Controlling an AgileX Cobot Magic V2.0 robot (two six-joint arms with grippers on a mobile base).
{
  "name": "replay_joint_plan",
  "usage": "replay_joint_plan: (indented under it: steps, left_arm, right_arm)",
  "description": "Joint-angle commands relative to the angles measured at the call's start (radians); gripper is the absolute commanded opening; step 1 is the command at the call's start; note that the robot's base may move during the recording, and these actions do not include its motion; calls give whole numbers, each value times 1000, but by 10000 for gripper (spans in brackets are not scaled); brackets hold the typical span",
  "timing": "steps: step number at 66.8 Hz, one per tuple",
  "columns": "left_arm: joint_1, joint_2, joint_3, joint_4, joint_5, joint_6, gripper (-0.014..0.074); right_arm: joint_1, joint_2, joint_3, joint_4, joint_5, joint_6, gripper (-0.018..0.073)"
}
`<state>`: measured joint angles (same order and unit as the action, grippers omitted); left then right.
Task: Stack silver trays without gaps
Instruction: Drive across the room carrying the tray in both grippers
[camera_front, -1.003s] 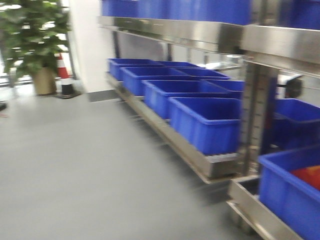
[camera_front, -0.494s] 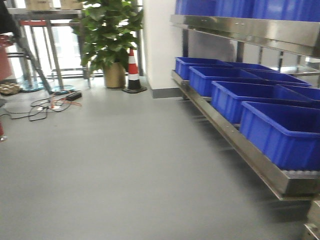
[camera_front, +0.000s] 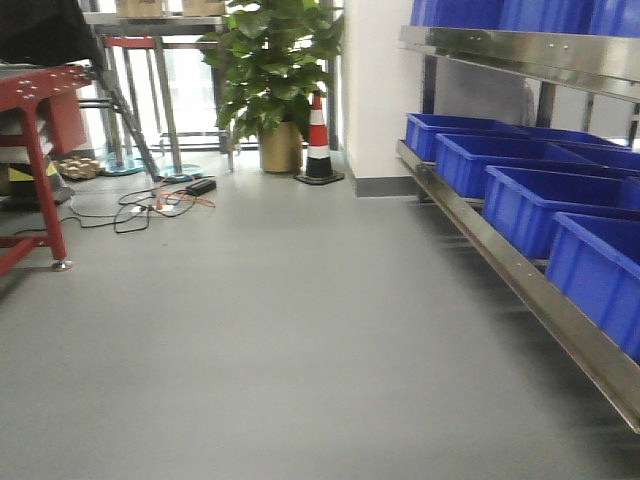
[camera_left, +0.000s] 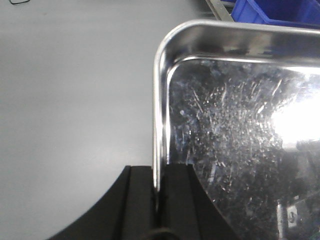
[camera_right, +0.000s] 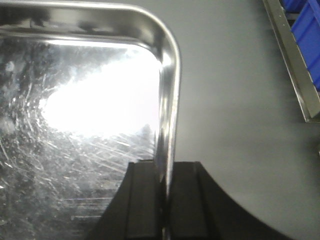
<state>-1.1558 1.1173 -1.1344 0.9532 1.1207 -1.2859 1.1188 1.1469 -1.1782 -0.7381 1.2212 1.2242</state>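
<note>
Evidently one silver tray (camera_left: 240, 150) is pinched at opposite rims by left jaws and right jaws.

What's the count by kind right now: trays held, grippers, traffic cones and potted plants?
silver tray: 1, apparently the same one in both wrist views
grippers: 2, the left gripper and the right gripper, each shut on a tray rim
traffic cone: 1
potted plant: 1
Total: 5
</note>
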Motion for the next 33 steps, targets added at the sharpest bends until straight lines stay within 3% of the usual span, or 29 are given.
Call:
replay_joint_plan:
  steps: [1,33]
  left_arm:
    - [-7,-3,-3,23,-39,-2,-16]
    - [-7,-3,-3,23,-39,-2,-16]
  right_arm:
    - [7,-4,-5,-29,-54,-5,-6]
    - [7,-4,-5,-29,-54,-5,-6]
